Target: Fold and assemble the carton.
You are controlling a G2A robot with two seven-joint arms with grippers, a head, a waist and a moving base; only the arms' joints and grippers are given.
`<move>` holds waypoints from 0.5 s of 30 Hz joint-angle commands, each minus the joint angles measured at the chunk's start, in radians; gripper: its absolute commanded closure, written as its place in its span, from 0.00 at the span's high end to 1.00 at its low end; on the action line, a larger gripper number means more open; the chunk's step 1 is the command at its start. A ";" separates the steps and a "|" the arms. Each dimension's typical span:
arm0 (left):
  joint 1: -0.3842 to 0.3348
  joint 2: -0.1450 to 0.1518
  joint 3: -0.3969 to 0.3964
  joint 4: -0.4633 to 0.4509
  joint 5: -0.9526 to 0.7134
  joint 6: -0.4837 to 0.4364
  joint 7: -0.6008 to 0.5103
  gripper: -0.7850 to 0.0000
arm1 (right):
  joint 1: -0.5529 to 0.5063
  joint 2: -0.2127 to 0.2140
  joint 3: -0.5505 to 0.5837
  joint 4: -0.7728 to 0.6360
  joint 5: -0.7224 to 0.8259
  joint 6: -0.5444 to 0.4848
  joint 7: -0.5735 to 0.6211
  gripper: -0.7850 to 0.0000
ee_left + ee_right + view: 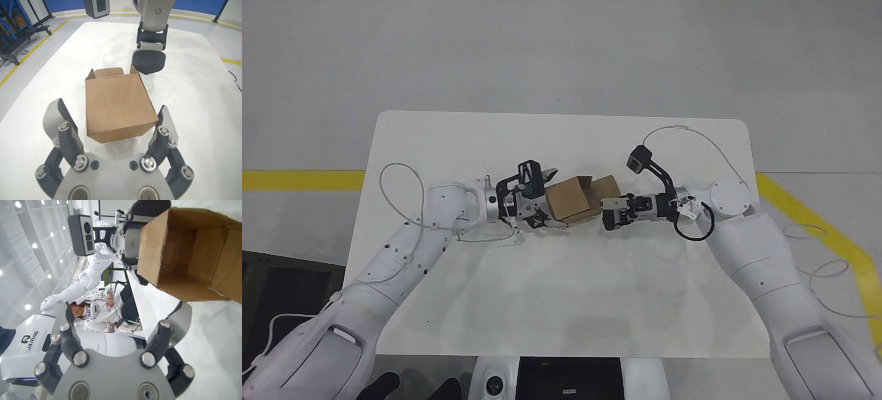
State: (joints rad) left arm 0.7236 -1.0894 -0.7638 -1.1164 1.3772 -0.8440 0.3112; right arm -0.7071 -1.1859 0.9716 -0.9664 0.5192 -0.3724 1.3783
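The carton (577, 197) lies on its side on the table (572, 290), long axis running arm to arm. The left gripper (111, 106) gapes around its closed end; the right gripper (124, 306), also spread, faces the unfolded flaps (108, 72).

Arms, pair: both reach in over the middle of the surface (572, 300), grippers facing each other.
The left arm (412, 250) comes in from the near left corner. The left gripper (111, 108) is held well above the table and level, jaws spread wide. The right arm (752, 250) comes in from the near right corner, wrist rolled onto its side. The right gripper (124, 306) is near the left one, jaws also spread wide.
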 commanded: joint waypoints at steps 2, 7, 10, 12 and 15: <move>0.001 -0.004 -0.005 0.006 -0.008 0.019 -0.009 1.00 | 0.000 0.003 0.014 0.017 -0.009 -0.004 -0.030 1.00; 0.002 -0.007 -0.017 0.017 -0.019 0.015 -0.015 1.00 | 0.000 0.004 0.023 0.029 -0.010 -0.007 -0.053 1.00; 0.002 -0.006 -0.021 0.019 -0.013 -0.009 -0.010 1.00 | 0.005 -0.005 0.008 0.034 0.007 0.000 -0.060 1.00; 0.002 -0.006 -0.024 0.020 -0.002 -0.013 -0.006 1.00 | 0.011 -0.013 -0.006 0.037 0.021 0.001 -0.063 1.00; 0.003 -0.007 -0.026 0.023 0.001 -0.021 -0.001 1.00 | 0.022 -0.027 -0.034 0.045 0.031 -0.001 -0.060 1.00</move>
State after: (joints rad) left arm 0.7264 -1.0958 -0.7896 -1.0950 1.3788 -0.8626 0.3087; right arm -0.6885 -1.2096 0.9455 -0.9243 0.5495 -0.3716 1.3178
